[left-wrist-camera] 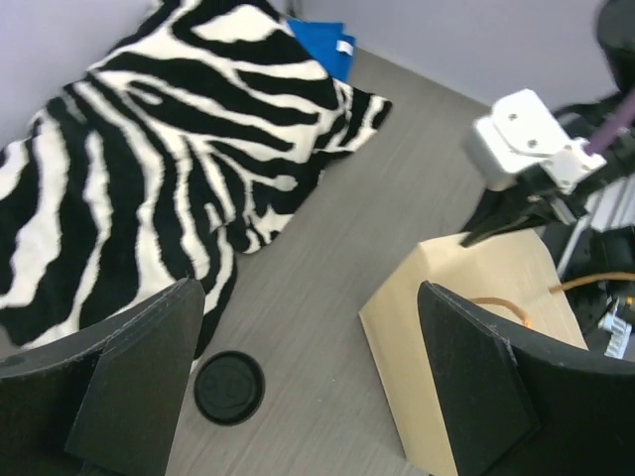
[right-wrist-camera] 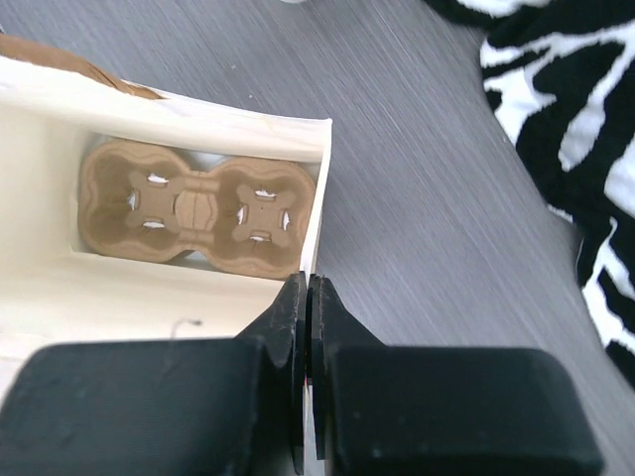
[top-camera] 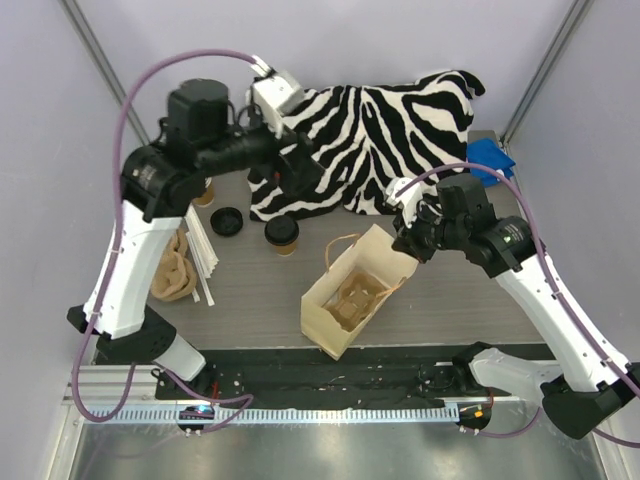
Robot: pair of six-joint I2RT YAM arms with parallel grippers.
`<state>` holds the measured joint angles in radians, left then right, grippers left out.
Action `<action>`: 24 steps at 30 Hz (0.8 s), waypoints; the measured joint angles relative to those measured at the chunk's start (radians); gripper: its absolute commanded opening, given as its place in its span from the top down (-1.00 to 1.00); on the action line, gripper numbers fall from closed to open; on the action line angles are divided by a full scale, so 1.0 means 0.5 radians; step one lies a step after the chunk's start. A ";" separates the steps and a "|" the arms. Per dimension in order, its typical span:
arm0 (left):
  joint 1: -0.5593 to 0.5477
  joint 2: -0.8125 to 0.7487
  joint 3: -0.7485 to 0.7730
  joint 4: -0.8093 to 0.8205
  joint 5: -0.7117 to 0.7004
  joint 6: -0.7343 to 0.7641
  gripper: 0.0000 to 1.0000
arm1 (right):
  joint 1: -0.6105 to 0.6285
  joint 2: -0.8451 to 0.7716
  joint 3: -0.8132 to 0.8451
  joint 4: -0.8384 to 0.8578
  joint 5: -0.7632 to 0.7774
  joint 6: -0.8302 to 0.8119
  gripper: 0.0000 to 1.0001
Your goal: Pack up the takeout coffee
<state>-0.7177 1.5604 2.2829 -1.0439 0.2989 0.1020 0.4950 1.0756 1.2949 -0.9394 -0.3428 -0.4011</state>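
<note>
Nearby, takeout coffee point(top-camera: 282, 232), below left gripper point(left-wrist-camera: 308, 297), untouched

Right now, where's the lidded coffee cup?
Top view, left of centre: the takeout coffee stands between the loose black lid and the paper bag, just in front of the zebra cloth.

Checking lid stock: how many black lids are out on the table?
2. One sits on the takeout coffee in front of the zebra cloth; one loose lid lies just left of it. The left arm may hide more.
</note>
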 measured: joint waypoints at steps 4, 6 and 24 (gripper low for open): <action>0.361 -0.031 -0.023 0.009 0.154 -0.130 -0.96 | -0.012 -0.042 -0.033 -0.001 0.039 0.058 0.98; 0.487 -0.060 -0.205 -0.010 0.182 -0.152 -0.99 | -0.013 -0.063 -0.037 0.000 0.040 0.073 0.98; 0.645 0.196 -1.298 0.126 -0.231 -0.431 -0.99 | -0.039 -0.083 -0.076 0.010 0.038 0.085 0.98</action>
<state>-0.3950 1.6585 1.6341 -0.9810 0.1833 -0.1135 0.4755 1.0340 1.2572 -0.9344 -0.3237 -0.3588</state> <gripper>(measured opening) 0.996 0.029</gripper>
